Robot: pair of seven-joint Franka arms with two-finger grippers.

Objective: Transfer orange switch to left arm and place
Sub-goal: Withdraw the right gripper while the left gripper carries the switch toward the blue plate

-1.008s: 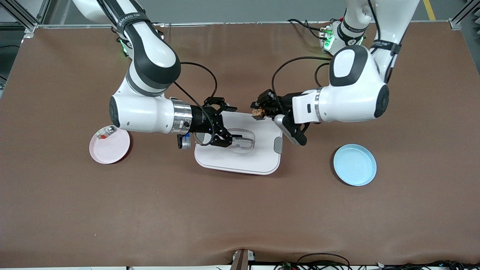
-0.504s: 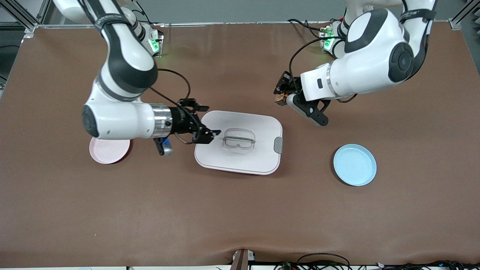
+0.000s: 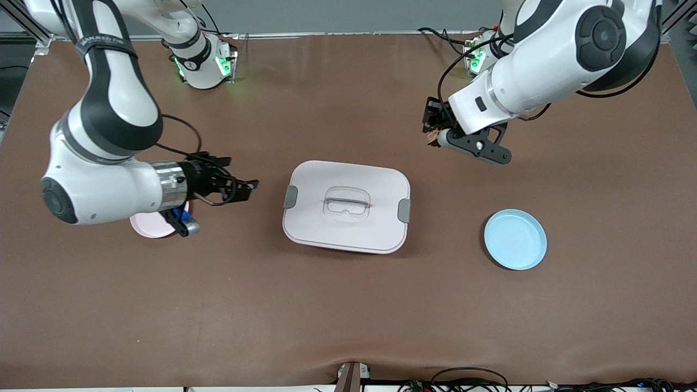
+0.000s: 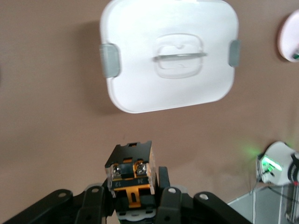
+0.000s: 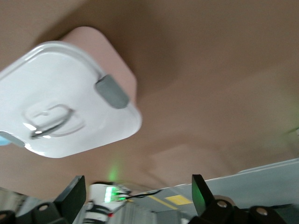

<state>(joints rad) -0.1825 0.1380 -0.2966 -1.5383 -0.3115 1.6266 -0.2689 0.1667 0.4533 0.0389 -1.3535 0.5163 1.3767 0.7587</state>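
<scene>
The orange switch [image 4: 131, 173], a black block with an orange and white part, is clamped in my left gripper [image 4: 132, 193]. In the front view the left gripper [image 3: 432, 136] holds the switch [image 3: 432, 141] over bare brown table, off the box's corner toward the left arm's end. The white box [image 3: 346, 228] with grey latches stands closed mid-table; it also shows in the left wrist view [image 4: 168, 88] and the right wrist view [image 5: 70, 84]. My right gripper [image 3: 243, 173] is open and empty over the table between the box and the pink plate [image 3: 146, 226]; its fingers [image 5: 202, 196] stand wide apart.
The pink plate, mostly hidden under the right arm, lies toward the right arm's end. A blue plate [image 3: 515, 239] lies toward the left arm's end, nearer the front camera than the left gripper. The pink plate's edge [image 4: 289, 37] shows in the left wrist view.
The right gripper has drawn back from over the box toward the pink plate. The left gripper has carried the switch away from the box toward its own base.
</scene>
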